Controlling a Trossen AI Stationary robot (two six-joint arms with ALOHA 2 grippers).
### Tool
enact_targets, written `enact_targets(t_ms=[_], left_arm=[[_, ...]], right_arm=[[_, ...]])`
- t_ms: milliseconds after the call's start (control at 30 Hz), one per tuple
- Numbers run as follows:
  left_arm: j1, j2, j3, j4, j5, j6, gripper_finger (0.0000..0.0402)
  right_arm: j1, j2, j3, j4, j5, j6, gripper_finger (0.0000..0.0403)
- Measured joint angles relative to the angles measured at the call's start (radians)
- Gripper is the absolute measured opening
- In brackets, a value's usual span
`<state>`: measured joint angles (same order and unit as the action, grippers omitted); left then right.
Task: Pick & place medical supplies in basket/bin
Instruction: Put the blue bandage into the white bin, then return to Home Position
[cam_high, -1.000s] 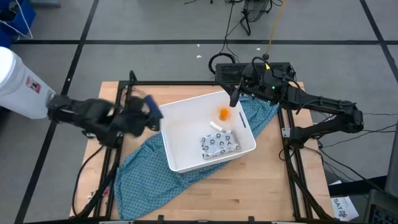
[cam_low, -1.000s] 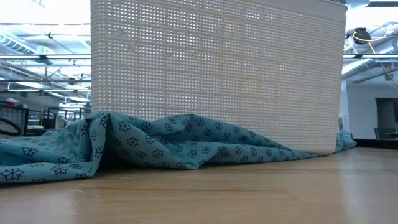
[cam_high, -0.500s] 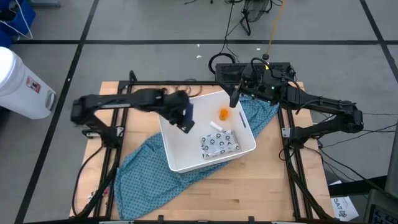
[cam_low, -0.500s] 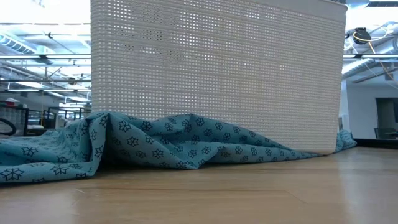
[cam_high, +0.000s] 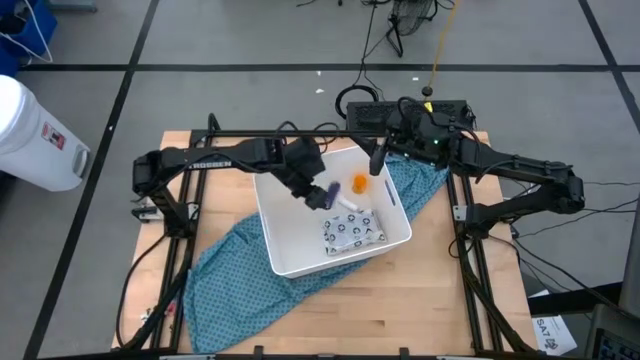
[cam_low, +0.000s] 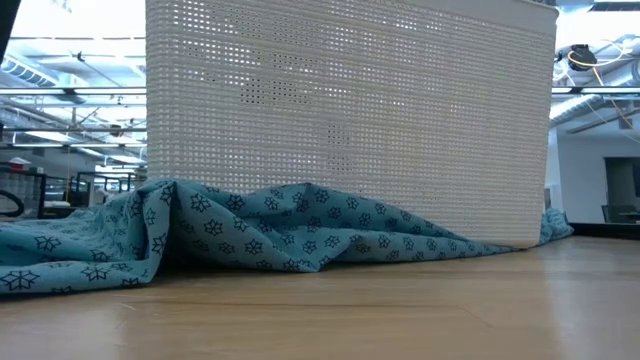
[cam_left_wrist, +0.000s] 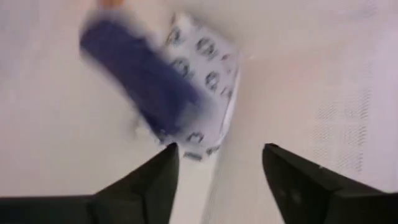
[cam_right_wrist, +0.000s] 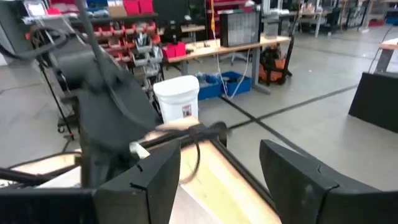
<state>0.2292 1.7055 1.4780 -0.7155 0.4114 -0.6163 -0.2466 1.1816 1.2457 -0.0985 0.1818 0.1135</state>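
The white tub (cam_high: 290, 262) stands on the teal cloth (cam_high: 235, 262) at mid-table; its mesh wall fills the low view (cam_low: 350, 120). On its floor lie the blister pack (cam_high: 354, 232), the orange bottle (cam_high: 359, 183) and the tiny white tube (cam_high: 347, 204). My left gripper (cam_high: 308, 187) is open over the tub. The dark blue object (cam_high: 321, 195) is just past its fingertips. In the left wrist view (cam_left_wrist: 140, 74) it shows blurred, clear of the fingers and in front of the blister pack (cam_left_wrist: 208, 53). My right gripper (cam_high: 377, 160) is open and empty at the tub's far right rim.
The teal cloth spreads from under the tub toward the table's near left corner, bunched against the tub wall (cam_low: 250, 230). A white cylindrical container with a red label (cam_high: 35, 130) stands on the floor off the table's left. Black frame rails (cam_high: 190, 220) run along both table sides.
My left gripper has swung from the table's left edge toward the right, over the tub's rim and above its floor, carrying the dark blue object. The object has now left the fingers and shows blurred just beyond them, over the blister pack.
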Motion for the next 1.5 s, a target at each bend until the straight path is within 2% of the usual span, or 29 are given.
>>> enact_targets(t_ms=[233, 333, 433, 500, 567, 700, 767, 1000, 1167, 1233, 1333, 1500], left_arm=[[0.007, -0.031, 0.0, 0.08, -0.022, 0.044, 0.029], [-0.012, -0.108, 0.0, 0.079, -0.189, 0.064, 0.0303], [-0.037, -0.222, 0.0, 0.094, -0.361, 0.145, 0.0313], [-0.057, -0.3, 0.001, 0.132, -0.419, 0.208, 0.0317], [-0.069, -0.371, 0.001, 0.152, -0.42, 0.261, 0.032], [-0.066, -0.504, -0.007, 0.115, -0.42, 0.33, 0.0321], [-0.067, -0.574, -0.043, 0.111, -0.447, 0.341, 0.0319], [-0.068, -0.831, -0.325, 0.167, -0.463, 0.246, 0.0321], [-0.082, -0.972, -0.458, 0.276, -0.458, 0.213, 0.0322], [-0.088, -1.013, -0.478, 0.286, -0.467, 0.225, 0.0319], [-0.095, -1.06, -0.485, 0.255, -0.466, 0.258, 0.0315], [-0.1, -1.137, -0.523, 0.144, -0.498, 0.309, 0.0314]], right_arm=[[0.0, -0.005, 0.0, -0.02, 0.003, -0.021, 0.021], [0.0, -0.026, 0.0, -0.042, 0.087, -0.066, 0.021], [0.0, -0.061, 0.0, -0.054, 0.241, -0.065, 0.021], [-0.002, -0.088, 0.001, -0.098, 0.289, -0.067, 0.021], [-0.01, -0.116, 0.0, -0.15, 0.259, -0.086, 0.021], [-0.035, -0.183, 0.0, -0.254, 0.122, -0.074, 0.0203], [-0.046, -0.218, 0.0, -0.307, 0.105, -0.075, 0.0198], [-0.061, -0.349, -0.014, -0.371, 0.105, -0.036, 0.0187], [-0.06, -0.475, -0.202, -0.345, 0.099, 0.057, 0.0187], [-0.059, -0.537, -0.305, -0.28, 0.039, 0.043, 0.0187], [-0.059, -0.621, -0.436, -0.132, -0.073, 0.013, 0.0187], [-0.06, -0.731, -0.599, -0.115, -0.074, -0.02, 0.0187]])
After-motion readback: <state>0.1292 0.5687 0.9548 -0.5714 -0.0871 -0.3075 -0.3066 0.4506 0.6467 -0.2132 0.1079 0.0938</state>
